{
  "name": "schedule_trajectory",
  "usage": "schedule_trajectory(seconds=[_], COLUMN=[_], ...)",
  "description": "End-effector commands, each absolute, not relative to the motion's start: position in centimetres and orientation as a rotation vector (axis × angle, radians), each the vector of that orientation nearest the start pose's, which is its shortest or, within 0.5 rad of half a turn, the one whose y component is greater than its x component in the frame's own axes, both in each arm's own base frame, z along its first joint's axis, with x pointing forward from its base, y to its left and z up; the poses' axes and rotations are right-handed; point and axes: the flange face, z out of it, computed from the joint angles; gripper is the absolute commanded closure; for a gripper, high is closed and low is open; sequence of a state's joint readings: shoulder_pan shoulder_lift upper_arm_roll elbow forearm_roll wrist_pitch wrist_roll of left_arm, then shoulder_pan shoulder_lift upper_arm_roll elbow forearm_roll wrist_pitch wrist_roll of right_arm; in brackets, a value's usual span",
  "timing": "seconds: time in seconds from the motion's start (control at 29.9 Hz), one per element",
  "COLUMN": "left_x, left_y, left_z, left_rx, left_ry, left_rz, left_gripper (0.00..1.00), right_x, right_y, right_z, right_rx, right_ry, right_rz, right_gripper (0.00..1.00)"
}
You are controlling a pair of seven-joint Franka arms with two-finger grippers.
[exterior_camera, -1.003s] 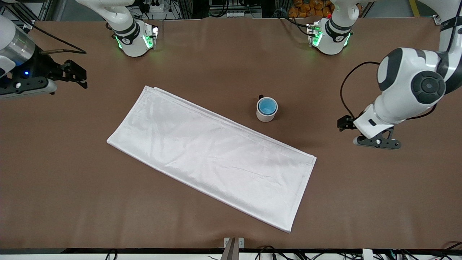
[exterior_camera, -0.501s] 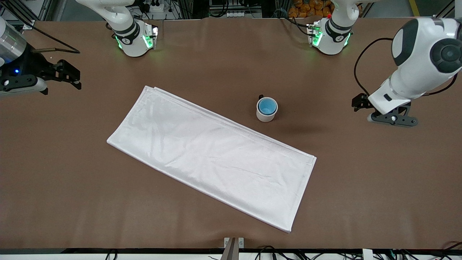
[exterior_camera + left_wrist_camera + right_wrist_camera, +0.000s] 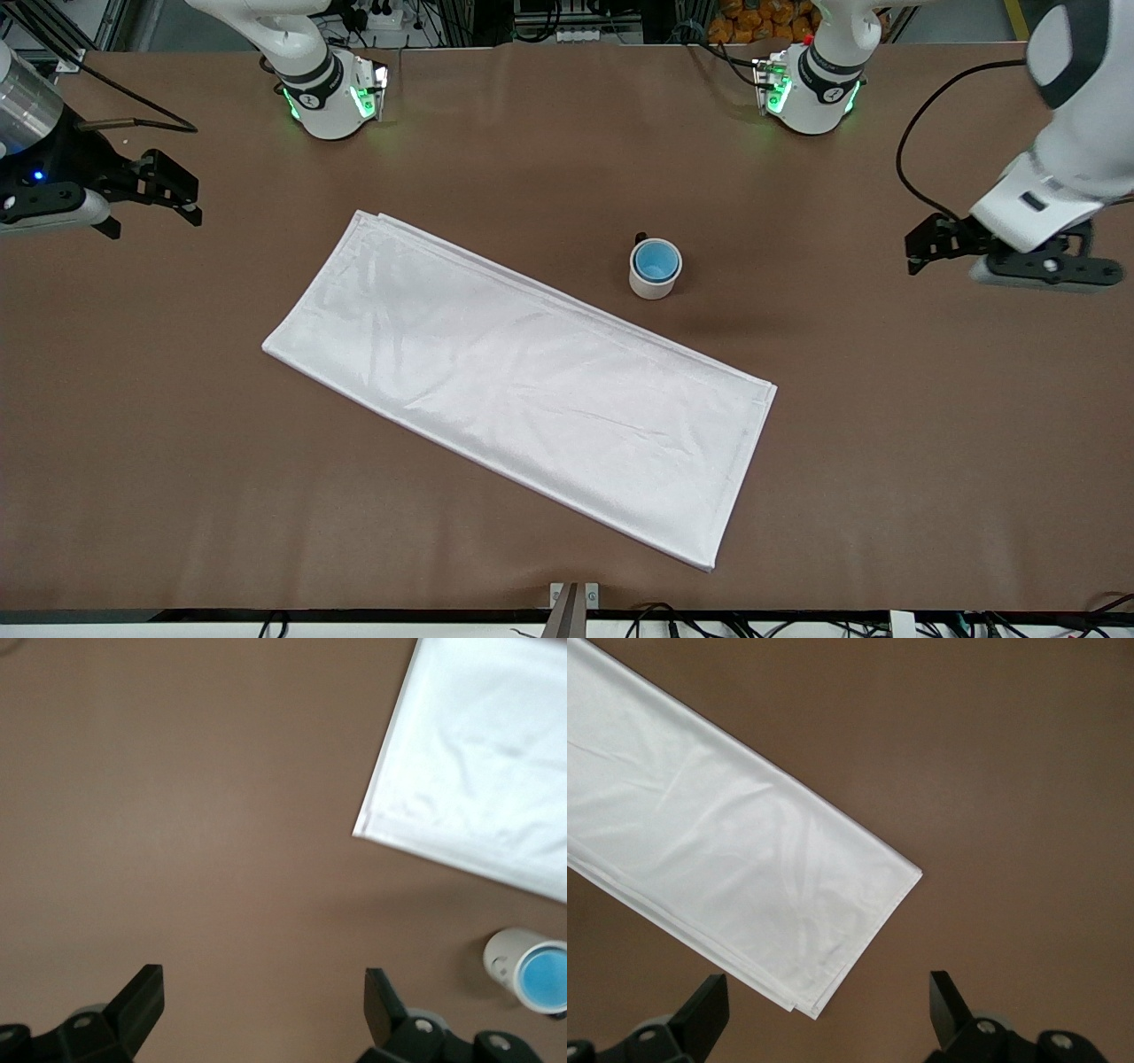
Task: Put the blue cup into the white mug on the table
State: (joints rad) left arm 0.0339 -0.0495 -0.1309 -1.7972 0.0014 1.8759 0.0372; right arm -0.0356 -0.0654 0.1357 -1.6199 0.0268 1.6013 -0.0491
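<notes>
Up in the air, the left pincer point(image 3: 926, 246) hangs released over the plain brown matte surface point(image 3: 886, 461) at its own end; the right pincer point(image 3: 177, 190) likewise, empty. Between them, the small bright-blue plastic cup point(image 3: 656, 260) sits inside the white cylindrical mug point(image 3: 655, 269), just beside the big white folded cloth point(image 3: 523, 381).

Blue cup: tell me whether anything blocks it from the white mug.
Nothing visible does: the small round blue plastic cup already sits inside the white cylindrical mug, beside the folded white cloth. Left gripper and right gripper hover open, both empty.
</notes>
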Motion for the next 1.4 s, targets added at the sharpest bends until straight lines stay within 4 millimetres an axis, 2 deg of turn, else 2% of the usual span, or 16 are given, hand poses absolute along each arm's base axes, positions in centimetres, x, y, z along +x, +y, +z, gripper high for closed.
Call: schedule_trajectory(seconds=[0.0,0.33,0.57,1.07,1.37], left_x=[56.4,55.7,55.0,54.0,53.8], left_y=[-5.5,-5.1,-5.2,-5.4,-5.5], left_z=[61.8,64.4,64.5,65.3,64.7], left_rx=[-3.153,-3.157,-3.129,-3.141,-3.130], left_ry=[0.175,0.201,0.337,0.316,0.319], left_rz=[-0.297,-0.094,-0.044,-0.027,0.022], left_gripper=[0.00,0.00,0.00,0.00,0.00], right_x=[52.6,52.5,52.4,52.6,52.4], right_y=[5.8,6.1,6.1,6.1,6.1], right_z=[64.0,63.8,63.8,63.5,63.9], right_rx=[-3.085,-3.085,-3.086,-3.086,-3.087], right_ry=[-0.169,-0.176,-0.181,-0.178,-0.179], right_rz=[-0.081,-0.067,-0.065,-0.053,-0.053], right_gripper=[0.00,0.00,0.00,0.00,0.00])
